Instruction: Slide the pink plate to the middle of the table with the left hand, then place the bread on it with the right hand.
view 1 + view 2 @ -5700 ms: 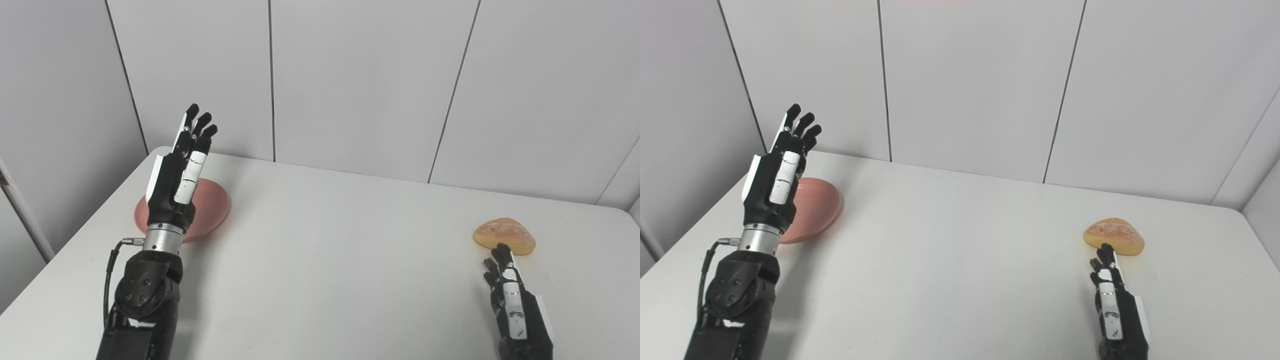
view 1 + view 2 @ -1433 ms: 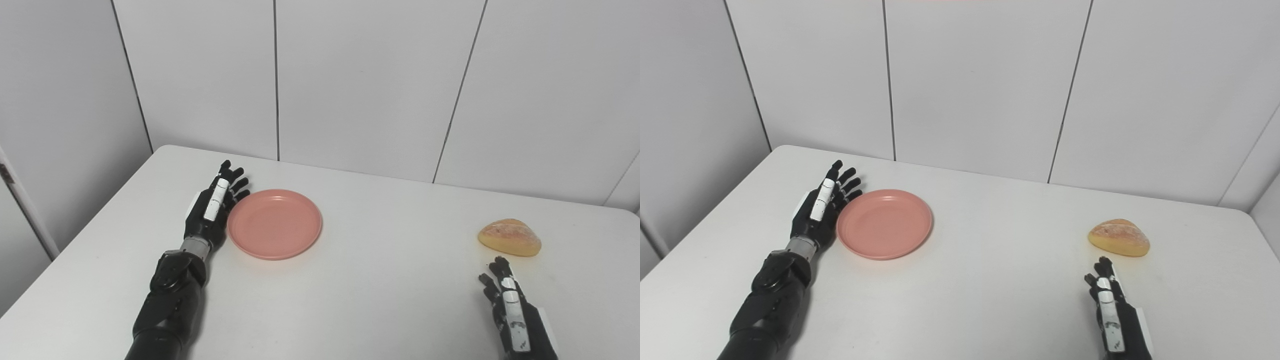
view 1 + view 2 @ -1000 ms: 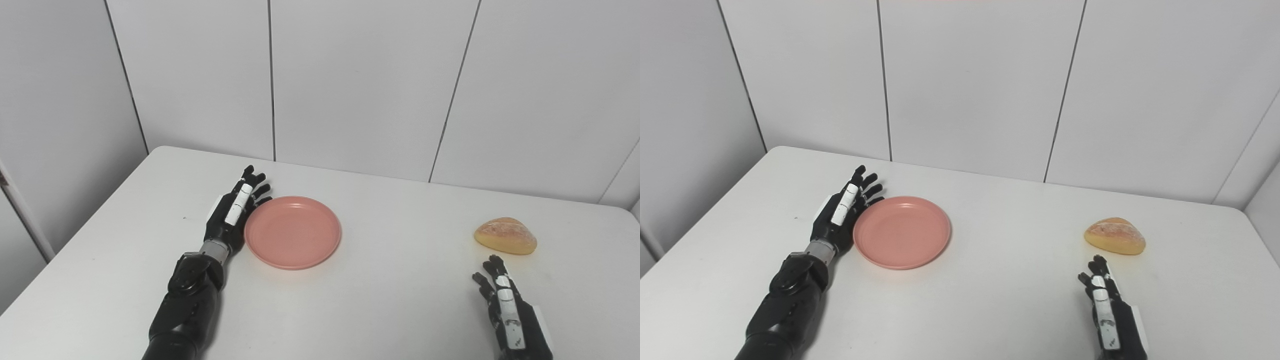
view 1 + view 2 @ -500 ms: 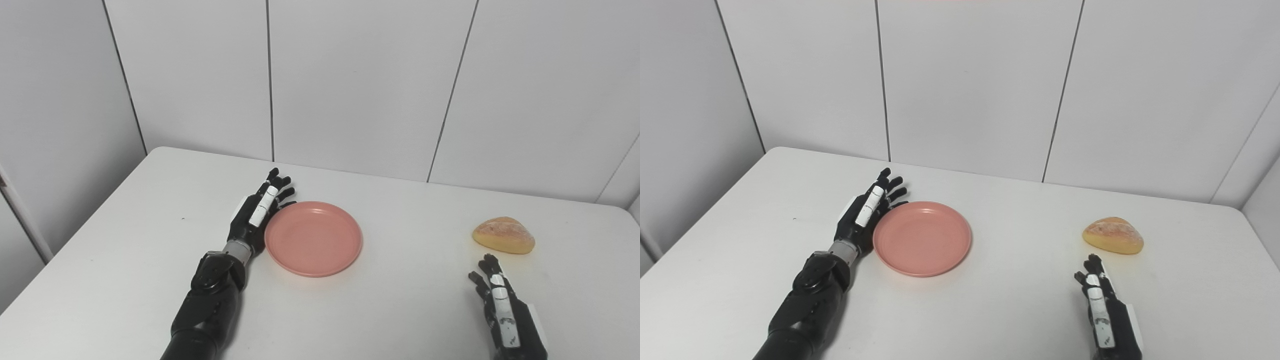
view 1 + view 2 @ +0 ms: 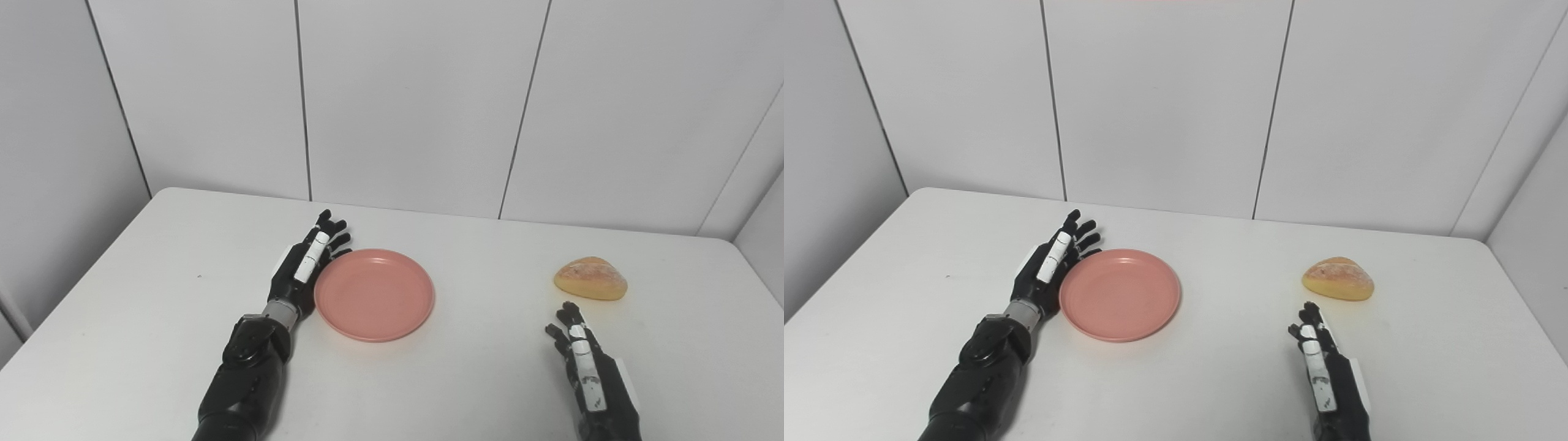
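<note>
Now that the pink plate (image 5: 374, 294) has slid rightward to mid-tabletop (image 5: 184, 318), the left hand (image 5: 306, 263) (fingers apart, edge against the rim) has finished pushing; the right hand (image 5: 585, 361), empty with fingers spread, waits near the bread (image 5: 590, 278).

You've got 1 pink plate (image 5: 374, 294), 1 bread (image 5: 591, 278), 1 table (image 5: 153, 306). Hands: 2, i.e. left hand (image 5: 304, 266) and right hand (image 5: 588, 367). Wall panels behind: can't count them reliably.

Smooth plastic-looking plate (image 5: 374, 294), crusty bread (image 5: 590, 278)
</note>
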`<state>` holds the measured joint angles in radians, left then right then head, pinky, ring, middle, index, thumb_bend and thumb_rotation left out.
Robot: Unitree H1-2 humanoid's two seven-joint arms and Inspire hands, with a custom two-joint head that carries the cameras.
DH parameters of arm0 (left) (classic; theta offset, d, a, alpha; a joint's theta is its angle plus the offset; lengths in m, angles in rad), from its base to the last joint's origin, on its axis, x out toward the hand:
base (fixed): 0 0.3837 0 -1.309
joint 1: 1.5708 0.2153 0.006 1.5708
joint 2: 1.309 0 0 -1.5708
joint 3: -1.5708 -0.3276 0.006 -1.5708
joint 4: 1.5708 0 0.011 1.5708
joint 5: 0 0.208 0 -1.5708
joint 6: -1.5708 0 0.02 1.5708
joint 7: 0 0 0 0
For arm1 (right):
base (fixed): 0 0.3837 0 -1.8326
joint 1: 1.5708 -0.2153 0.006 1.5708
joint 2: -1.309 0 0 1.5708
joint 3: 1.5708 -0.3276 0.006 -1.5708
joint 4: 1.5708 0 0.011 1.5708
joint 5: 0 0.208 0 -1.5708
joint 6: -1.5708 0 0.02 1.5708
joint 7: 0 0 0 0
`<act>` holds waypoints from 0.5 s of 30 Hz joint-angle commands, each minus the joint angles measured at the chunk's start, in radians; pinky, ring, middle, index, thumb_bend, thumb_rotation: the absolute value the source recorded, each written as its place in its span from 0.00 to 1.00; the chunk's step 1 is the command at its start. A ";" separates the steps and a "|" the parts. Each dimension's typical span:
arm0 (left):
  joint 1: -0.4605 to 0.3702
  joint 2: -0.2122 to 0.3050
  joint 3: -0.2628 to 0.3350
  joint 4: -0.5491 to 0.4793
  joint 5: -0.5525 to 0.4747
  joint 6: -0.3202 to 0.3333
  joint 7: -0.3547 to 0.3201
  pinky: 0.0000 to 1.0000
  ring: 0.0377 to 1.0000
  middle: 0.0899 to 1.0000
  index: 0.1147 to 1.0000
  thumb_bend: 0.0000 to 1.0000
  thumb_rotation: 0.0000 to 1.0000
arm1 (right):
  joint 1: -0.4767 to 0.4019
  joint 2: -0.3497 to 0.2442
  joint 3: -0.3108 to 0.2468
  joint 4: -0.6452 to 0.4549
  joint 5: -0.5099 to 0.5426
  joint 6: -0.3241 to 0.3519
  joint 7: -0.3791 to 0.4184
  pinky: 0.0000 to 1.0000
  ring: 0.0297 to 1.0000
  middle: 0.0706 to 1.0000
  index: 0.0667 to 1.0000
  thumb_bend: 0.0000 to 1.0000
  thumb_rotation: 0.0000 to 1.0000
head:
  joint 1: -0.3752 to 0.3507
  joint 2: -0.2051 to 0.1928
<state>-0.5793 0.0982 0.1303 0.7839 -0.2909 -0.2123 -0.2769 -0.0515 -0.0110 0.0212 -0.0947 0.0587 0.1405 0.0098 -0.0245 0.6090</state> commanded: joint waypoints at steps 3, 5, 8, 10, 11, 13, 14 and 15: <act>0.029 -0.018 -0.014 0.019 0.002 0.002 -0.030 0.86 0.91 0.94 1.00 0.87 0.72 | -0.028 0.032 0.031 -0.023 -0.014 0.025 0.004 0.96 0.90 0.94 0.94 0.81 0.93 | -0.072 0.000; 0.027 -0.016 -0.016 0.016 0.005 0.009 -0.030 0.85 0.91 0.94 1.00 0.85 0.74 | -0.032 0.042 0.036 -0.019 -0.018 0.026 0.001 0.96 0.90 0.94 0.94 0.80 0.93 | -0.093 -0.001; 0.022 -0.020 -0.018 0.018 0.008 0.012 -0.029 0.84 0.90 0.95 1.00 0.85 0.75 | -0.034 0.052 0.042 -0.016 -0.030 0.025 -0.004 0.95 0.89 0.94 0.94 0.79 0.93 | -0.106 -0.001; 0.019 -0.027 -0.018 0.018 0.005 0.014 -0.031 0.83 0.90 0.94 1.00 0.86 0.75 | -0.035 0.058 0.046 -0.012 -0.036 0.021 -0.006 0.94 0.89 0.95 0.94 0.78 0.93 | -0.124 -0.002; 0.018 -0.031 -0.015 0.018 -0.001 0.017 -0.034 0.83 0.90 0.94 1.00 0.86 0.74 | -0.035 0.061 0.046 -0.010 -0.036 0.020 -0.007 0.94 0.88 0.94 0.94 0.78 0.92 | -0.131 -0.002; 0.017 -0.034 -0.013 0.020 -0.005 0.019 -0.037 0.83 0.90 0.94 1.00 0.86 0.73 | -0.036 0.067 0.048 -0.009 -0.035 0.019 -0.009 0.94 0.88 0.94 0.94 0.78 0.91 | -0.146 -0.003; 0.017 -0.035 -0.013 0.019 -0.005 0.021 -0.038 0.83 0.90 0.94 1.00 0.86 0.72 | -0.036 0.071 0.050 -0.007 -0.035 0.018 -0.011 0.94 0.88 0.94 0.94 0.78 0.91 | -0.163 -0.005; 0.016 -0.037 -0.013 0.019 -0.004 0.024 -0.037 0.84 0.91 0.94 0.99 0.87 0.72 | -0.037 0.073 0.051 -0.005 -0.036 0.015 -0.013 0.94 0.88 0.94 0.94 0.77 0.91 | -0.165 -0.005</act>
<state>-0.5801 0.0893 0.1229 0.7808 -0.2856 -0.1956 -0.2951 -0.0580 0.0438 0.0585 -0.0898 0.0224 0.1451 -0.0139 -0.1902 0.6044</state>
